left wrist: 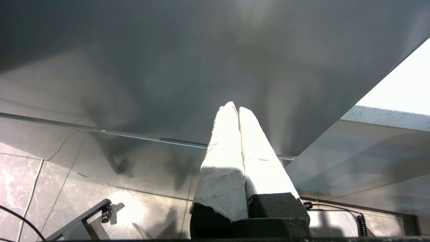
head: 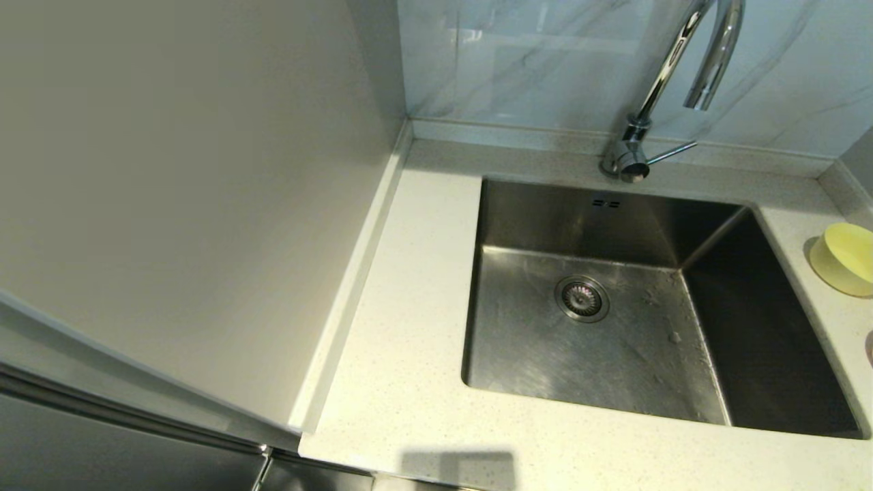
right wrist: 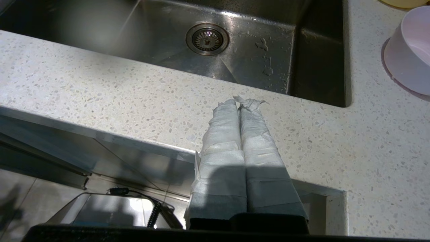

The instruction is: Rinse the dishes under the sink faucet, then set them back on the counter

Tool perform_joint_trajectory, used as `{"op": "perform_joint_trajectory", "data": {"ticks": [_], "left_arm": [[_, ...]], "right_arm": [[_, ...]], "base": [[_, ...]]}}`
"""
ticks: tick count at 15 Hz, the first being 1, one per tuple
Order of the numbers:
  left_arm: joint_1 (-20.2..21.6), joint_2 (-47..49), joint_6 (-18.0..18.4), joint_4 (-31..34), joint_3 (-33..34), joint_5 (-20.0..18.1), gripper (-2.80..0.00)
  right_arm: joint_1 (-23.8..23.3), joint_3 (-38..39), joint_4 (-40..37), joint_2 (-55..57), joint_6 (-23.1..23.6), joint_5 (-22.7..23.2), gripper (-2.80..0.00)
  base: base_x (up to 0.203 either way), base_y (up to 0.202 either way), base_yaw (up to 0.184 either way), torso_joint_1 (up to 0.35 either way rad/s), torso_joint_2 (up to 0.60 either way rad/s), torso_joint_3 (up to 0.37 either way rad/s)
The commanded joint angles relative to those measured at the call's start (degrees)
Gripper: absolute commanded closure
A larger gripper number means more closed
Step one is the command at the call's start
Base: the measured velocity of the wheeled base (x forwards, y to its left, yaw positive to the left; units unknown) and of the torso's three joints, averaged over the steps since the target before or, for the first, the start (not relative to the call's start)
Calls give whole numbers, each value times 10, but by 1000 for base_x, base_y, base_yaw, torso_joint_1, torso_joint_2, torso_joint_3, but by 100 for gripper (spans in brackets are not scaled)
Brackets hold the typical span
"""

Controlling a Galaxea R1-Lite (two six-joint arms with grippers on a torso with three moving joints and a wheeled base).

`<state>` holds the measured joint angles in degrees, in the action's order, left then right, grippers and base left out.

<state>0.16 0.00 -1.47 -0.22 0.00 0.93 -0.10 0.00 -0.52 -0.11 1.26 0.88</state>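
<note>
The pale yellow bowl (head: 846, 258) rests on the counter (head: 409, 327) at the far right, beside the sink (head: 518, 354). A pale pink bowl (right wrist: 408, 55) sits on the counter to the sink's right in the right wrist view, with a sliver of the yellow bowl (right wrist: 401, 2) beyond it. The chrome faucet (head: 672, 61) stands behind the basin, with its side lever (head: 672, 152) at the base. My right gripper (right wrist: 239, 101) is shut and empty, low over the counter's front edge. My left gripper (left wrist: 235, 107) is shut and empty, down in front of a grey cabinet panel. The chopsticks are out of view.
A round drain strainer (head: 582, 298) lies in the basin floor. A tall pale side panel (head: 191, 204) walls off the left of the counter. A marble-look wall panel (head: 518, 54) rises behind the low back edge. Tiled floor (left wrist: 67, 201) lies below the left gripper.
</note>
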Motion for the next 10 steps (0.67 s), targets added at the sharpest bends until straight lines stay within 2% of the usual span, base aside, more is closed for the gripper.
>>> {"op": "perform_joint_trajectory", "data": {"ticks": [1, 10], "left_arm": [[0, -2, 0, 0, 0, 0, 0], [0, -2, 0, 0, 0, 0, 0]], "right_arm": [[0, 0, 0, 1, 0, 0, 0], [0, 0, 1, 2, -11, -4, 0]], "base": [[0, 0, 0, 0, 0, 0], [0, 0, 0, 0, 0, 0]]}}
